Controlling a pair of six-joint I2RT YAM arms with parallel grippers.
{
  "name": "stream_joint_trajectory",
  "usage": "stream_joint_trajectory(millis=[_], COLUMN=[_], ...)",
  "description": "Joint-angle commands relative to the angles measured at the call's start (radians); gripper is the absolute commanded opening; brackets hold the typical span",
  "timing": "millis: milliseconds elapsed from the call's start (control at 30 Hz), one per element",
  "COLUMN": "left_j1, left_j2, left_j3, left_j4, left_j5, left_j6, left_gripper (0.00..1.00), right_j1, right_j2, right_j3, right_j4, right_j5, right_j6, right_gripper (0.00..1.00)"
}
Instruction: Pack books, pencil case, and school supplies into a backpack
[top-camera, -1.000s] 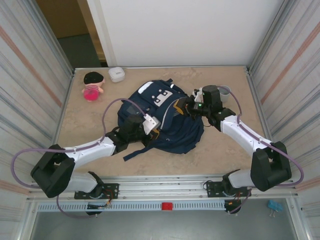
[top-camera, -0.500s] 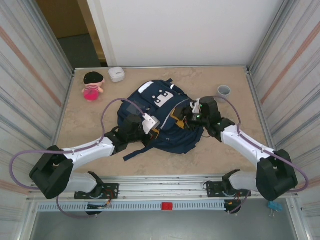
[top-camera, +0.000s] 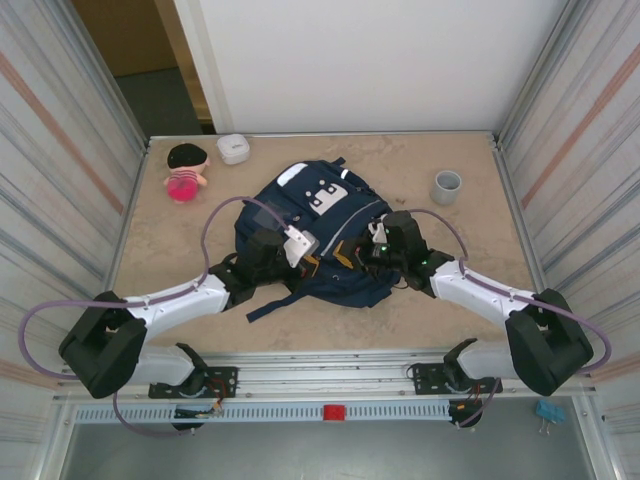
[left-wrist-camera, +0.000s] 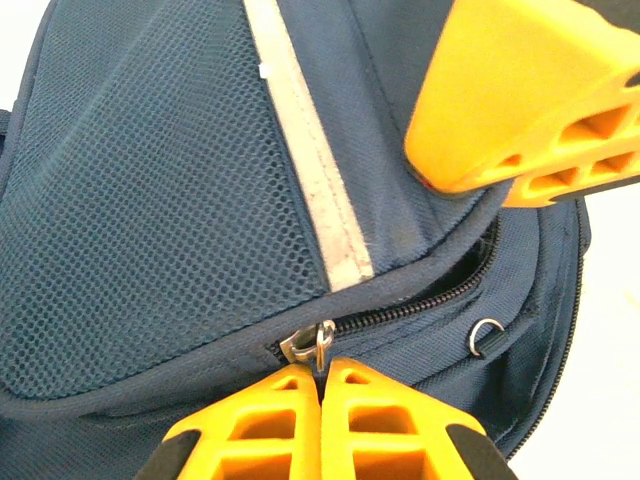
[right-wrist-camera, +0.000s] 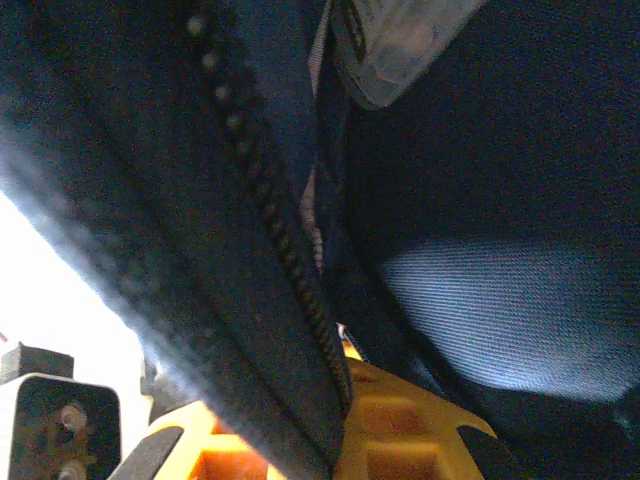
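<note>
Starting at the near edge of the desk (top-camera: 440, 310), we see both arms reach inward to the backpack (top-camera: 300, 205), which lies flat at the middle of the desk. The left gripper (top-camera: 311, 262) comes in from 8 o'clock and sits at the pack's near side. The right gripper (top-camera: 358, 250) comes in from 4 o'clock and meets the pack just beside it.

In the left wrist view we find the left gripper's jaws pressed together, with the ring of the zipper pull (left-wrist-camera: 319, 345) caught at their tips. From the pull the zipper teeth (left-wrist-camera: 420, 303) run toward 3 o'clock, just under a mesh panel (left-wrist-camera: 150, 200) and a white trim stripe (left-wrist-camera: 310, 190). An orange finger (left-wrist-camera: 520, 90) of the right gripper lies against the fabric at 1 o'clock.

In the right wrist view the right gripper's jaws pinch the pack's zippered edge, a dark band running down between the orange fingers.

Farther off, a grey cup (top-camera: 447, 186) stands apart at 2 o'clock from the pack. A pink doll (top-camera: 185, 170) sits at 10 o'clock, and a small white box (top-camera: 233, 148) rests near it by the far edge.
</note>
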Motion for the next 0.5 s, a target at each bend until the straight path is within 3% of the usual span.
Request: stream_joint_trajectory(millis=[0, 300, 467], left_j1=[-0.033, -0.124, -0.138], left_j2=[-0.034, 0.038, 0.022], left_j3=[0.027, 0.113, 0.152], left_j4=[0.042, 0.093, 0.033], left_j5=[0.09, 0.092, 0.059], left_j6=[0.003, -0.021, 0.037], left_gripper=[0.0, 0.04, 0.42], right_j1=[0.01, 0.034, -0.036], right_j2=[0.032, 0.04, 0.006], right_j3=[0.028, 0.043, 0.056], right_j4=[0.066, 0.075, -0.054], right_j5=[0.018, 0.006, -0.079], right_j6=[0.013, 0.017, -0.101], right_gripper=[0.0, 0.0, 0.0])
